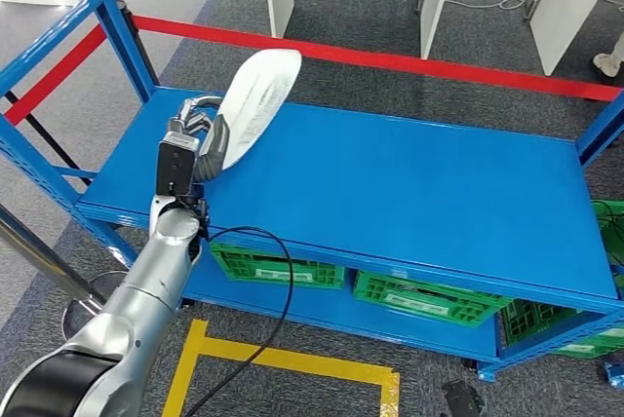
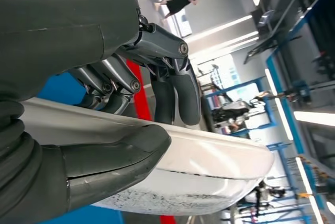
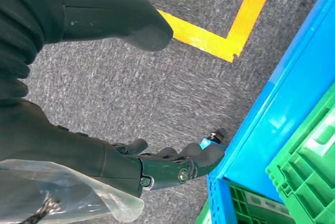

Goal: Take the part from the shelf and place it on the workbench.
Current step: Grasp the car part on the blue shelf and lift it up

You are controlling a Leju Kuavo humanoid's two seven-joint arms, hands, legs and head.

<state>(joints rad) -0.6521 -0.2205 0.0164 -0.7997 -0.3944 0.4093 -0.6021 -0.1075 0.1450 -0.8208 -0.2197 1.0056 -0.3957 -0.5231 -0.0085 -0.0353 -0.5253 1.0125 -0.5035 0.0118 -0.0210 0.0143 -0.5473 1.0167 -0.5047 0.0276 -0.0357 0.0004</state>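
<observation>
Blue shelf (image 1: 412, 193) in front of me, top deck bare where I can see it, green crates (image 1: 419, 298) on the tier below. Red barrier tape (image 1: 412, 61) runs behind it.

The part (image 1: 257, 105), a white elongated shell, is off the deck and in my left hand (image 1: 197, 139), above the shelf's left end. Its long axis runs up and away from the hand, toward the far right, so nearly the whole length overhangs past the fingers. Grip is at the near end only: thumb (image 2: 118, 156) under one face, fingers (image 2: 178, 90) wrapped over the other, closed on it.

Right hand (image 3: 158, 164) hangs low beside the shelf's bottom corner, over the carpet, near the yellow floor line (image 3: 237, 25). Fingers loosely extended, holding nothing.

My read: pick is done, carry and place remain. I can't tell which way the workbench lies. The end-heavy overhang is the risk. During any turn the far tip sweeps widest, near the upright (image 1: 110, 18).
</observation>
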